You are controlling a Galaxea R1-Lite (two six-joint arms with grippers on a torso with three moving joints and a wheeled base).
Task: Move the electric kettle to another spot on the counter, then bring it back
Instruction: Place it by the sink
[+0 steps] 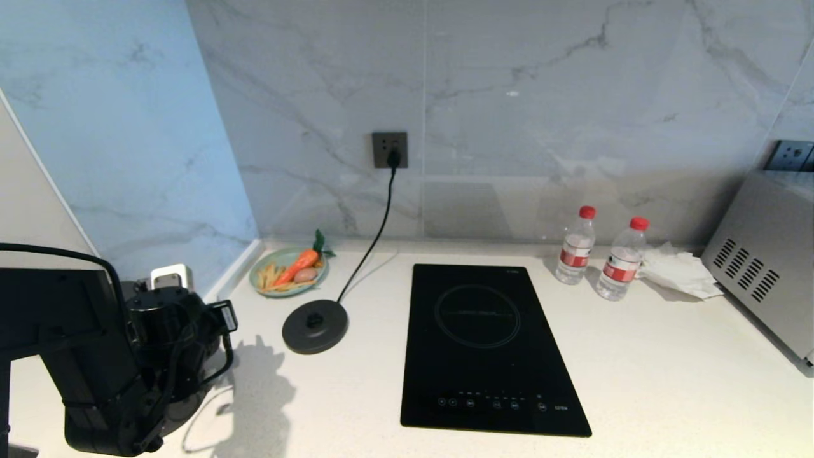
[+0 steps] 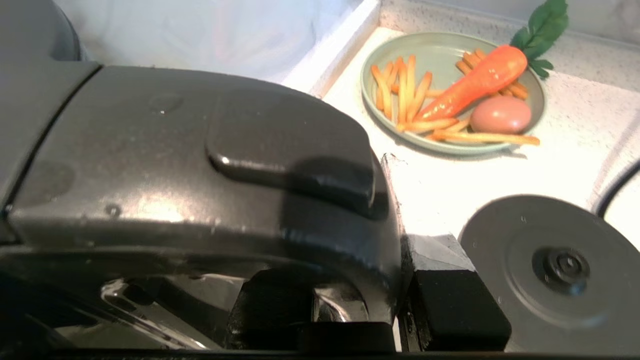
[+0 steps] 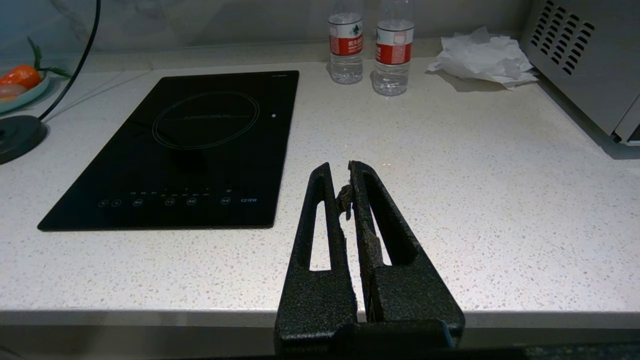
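The glossy black electric kettle (image 1: 197,375) is at the near left of the white counter (image 1: 636,369), mostly hidden behind my left arm (image 1: 76,356). Its handle top (image 2: 200,165) fills the left wrist view. My left gripper (image 2: 360,300) is shut on that handle, one finger (image 2: 450,305) outside the loop and the other under it. Whether the kettle rests on the counter or hangs above it I cannot tell. My right gripper (image 3: 340,170) is shut and holds nothing, over the counter's front edge.
The kettle's round corded base (image 1: 315,326) lies right of the kettle, its cord running to a wall socket (image 1: 389,149). Behind it is a green plate (image 1: 261,277) of toy food. A black hob (image 1: 489,343), two water bottles (image 1: 575,245), crumpled tissue (image 1: 677,270) and a steel appliance (image 1: 769,254) stand further right.
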